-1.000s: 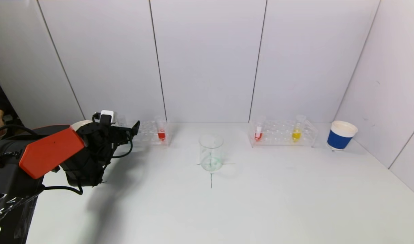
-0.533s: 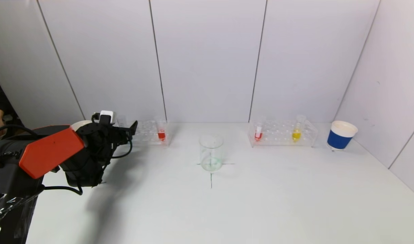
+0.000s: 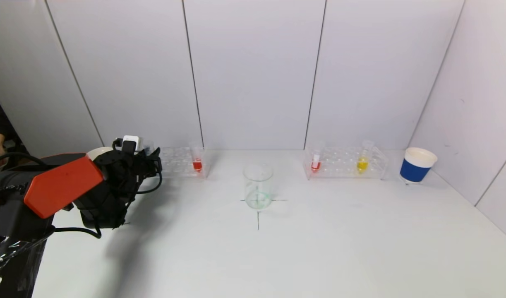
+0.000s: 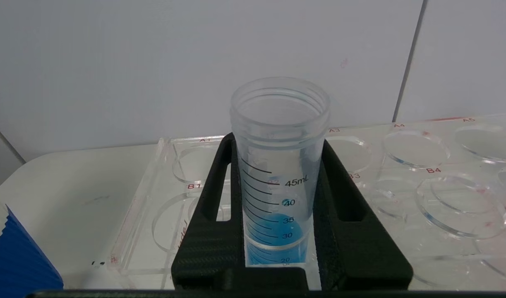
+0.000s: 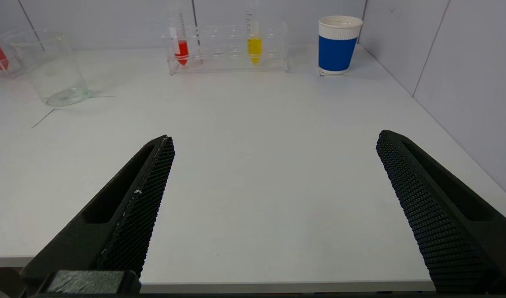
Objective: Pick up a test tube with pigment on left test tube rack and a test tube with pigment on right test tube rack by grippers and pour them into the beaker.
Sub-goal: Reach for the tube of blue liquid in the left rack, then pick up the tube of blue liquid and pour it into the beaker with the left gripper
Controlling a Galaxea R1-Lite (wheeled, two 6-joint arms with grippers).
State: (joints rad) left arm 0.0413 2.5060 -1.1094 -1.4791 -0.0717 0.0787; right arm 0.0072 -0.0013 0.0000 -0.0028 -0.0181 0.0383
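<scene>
The right gripper (image 5: 273, 207) waits near the table's front edge, jaws spread wide and empty. Farther in at the left, the left gripper (image 4: 277, 215) is pinching a blue-pigment tube (image 4: 279, 174) that stands upright in the left rack (image 4: 406, 161). So the grasp seems made; next comes a straight lift clear of the hole, kept upright. At centre the beaker (image 3: 258, 186) holds only a faint film. Farthest, the right rack (image 3: 346, 162) keeps a red tube (image 3: 315, 162) and a yellow tube (image 3: 363, 159)

Left gripper (image 4: 279, 149) clamped on blue-pigment tube (image 4: 279, 174) in rack (image 4: 418, 165).
</scene>
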